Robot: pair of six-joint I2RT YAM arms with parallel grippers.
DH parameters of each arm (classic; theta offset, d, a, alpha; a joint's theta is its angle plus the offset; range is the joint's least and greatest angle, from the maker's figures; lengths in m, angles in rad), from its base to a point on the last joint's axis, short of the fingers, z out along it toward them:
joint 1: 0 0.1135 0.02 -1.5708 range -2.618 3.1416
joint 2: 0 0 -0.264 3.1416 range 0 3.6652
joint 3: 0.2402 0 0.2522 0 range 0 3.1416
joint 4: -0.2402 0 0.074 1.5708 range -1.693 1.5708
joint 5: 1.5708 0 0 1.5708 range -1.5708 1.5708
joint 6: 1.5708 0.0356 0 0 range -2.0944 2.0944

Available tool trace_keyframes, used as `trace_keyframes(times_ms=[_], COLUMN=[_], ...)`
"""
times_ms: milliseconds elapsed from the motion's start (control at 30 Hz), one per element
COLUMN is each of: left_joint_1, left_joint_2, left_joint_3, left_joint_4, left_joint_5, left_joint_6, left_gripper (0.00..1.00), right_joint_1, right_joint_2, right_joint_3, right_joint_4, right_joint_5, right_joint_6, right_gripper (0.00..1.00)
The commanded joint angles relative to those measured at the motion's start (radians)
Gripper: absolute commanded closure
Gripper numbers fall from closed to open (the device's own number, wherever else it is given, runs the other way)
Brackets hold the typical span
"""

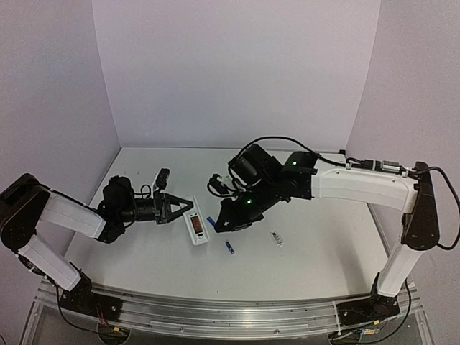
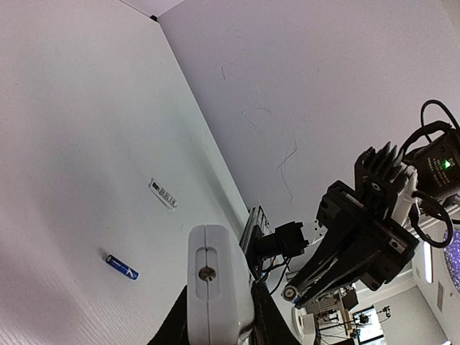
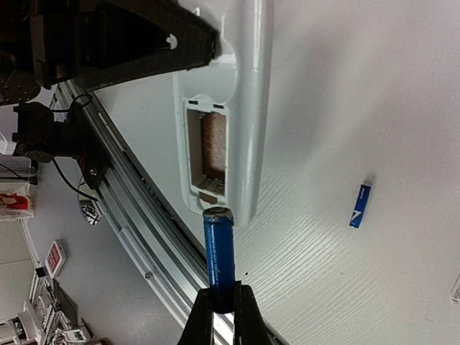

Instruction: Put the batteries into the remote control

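Remote control [image 1: 196, 228]: left of counter [image 1: 316, 251] centre, between left fingers [image 3: 144, 32].
Held battery [image 3: 219, 248]: in right fingers [image 3: 246, 316], at the remote control's recess end.
Loose battery [image 1: 229, 247]: right of the remote control.
Cover piece [image 1: 277, 238]: farther right.

Top view: you get even, diffuse light from overhead. The white table [image 1: 323, 244] is bright but not blown out, and the lilac walls [image 1: 237, 72] dim slightly toward the corners. Shadows are short and soft, with a faint one under the right arm [image 1: 359, 185]. The base rail [image 1: 215, 310] bows, which shows mild barrel distortion at the edge.

Left wrist view: the remote control [image 2: 215, 287], close to the lens, looks soft and washed pale. The loose battery [image 2: 121, 267] is sharp.

Right wrist view: a glare streak runs along the remote control's side. The held battery [image 3: 219, 248] and the table grain are crisp, and the room at lower left is blurred
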Motion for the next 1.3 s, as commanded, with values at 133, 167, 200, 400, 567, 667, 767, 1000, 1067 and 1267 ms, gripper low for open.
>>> trace_keyframes(times_ms=[133,167,200,400,567,667,767,1000,1067,1267], left_joint_1=[-0.022,-0.025,-0.03,-0.043,-0.049,-0.052,-0.054,-0.068,-0.073,-0.084], left_joint_2=[0.046,0.051,0.055,0.061,0.062,0.061,0.056,0.044,0.042,0.037], left_joint_3=[0.065,0.067,0.068,0.066,0.07,0.07,0.068,0.062,0.06,0.054], left_joint_4=[0.099,0.106,0.11,0.126,0.115,0.117,0.116,0.095,0.095,0.092], left_joint_5=[-0.001,-0.003,-0.004,-0.013,-0.023,-0.028,-0.036,-0.052,-0.053,-0.058], left_joint_6=[-0.027,-0.031,-0.034,-0.052,-0.053,-0.053,-0.053,-0.043,-0.041,-0.042], left_gripper=[1.0,1.0,1.0,1.0,1.0,1.0,1.0,1.0,1.0,1.0], right_joint_1=[0.001,0.0,0.001,0.001,0.001,0.001,0.001,0.001,0.0,0.001], right_joint_2=[0.072,0.08,0.086,0.105,0.126,0.14,0.153,0.181,0.192,0.221], right_joint_3=[0.101,0.104,0.108,0.119,0.125,0.134,0.146,0.164,0.171,0.209], right_joint_4=[-0.008,-0.009,-0.009,-0.016,-0.019,-0.024,-0.029,-0.044,-0.044,-0.045], right_joint_5=[-0.105,-0.107,-0.107,-0.077,-0.067,-0.055,-0.053,-0.017,-0.011,0.008], right_joint_6=[-0.011,-0.012,-0.013,0.002,0.017,0.029,0.035,0.033,0.036,0.043], right_gripper=[1.0,1.0,1.0,1.0,1.0,1.0,1.0,1.0,1.0,1.0])
